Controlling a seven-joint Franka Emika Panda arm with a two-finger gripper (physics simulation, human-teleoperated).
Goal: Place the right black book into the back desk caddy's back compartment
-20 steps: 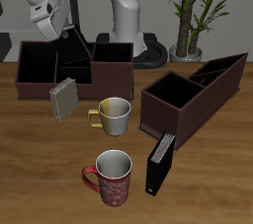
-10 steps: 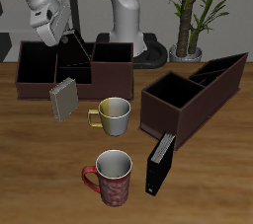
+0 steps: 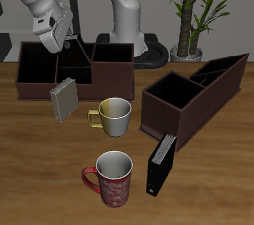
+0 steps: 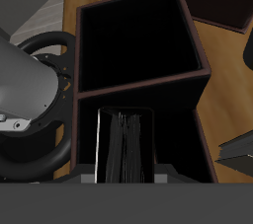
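Claw (image 3: 69, 43) above back desk caddy (image 3: 40, 80), apparently gripping right black book (image 4: 126, 147) | book hangs over a compartment | risk: edge snags divider, tips outside.

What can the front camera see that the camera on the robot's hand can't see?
Only the exterior view shows the two mugs, the plant, the long narrow caddy and the other black book leaning beside it. Only the wrist view looks straight down into the back desk caddy and shows the right black book held over a compartment. Both show that caddy, the held book and the small grey book.
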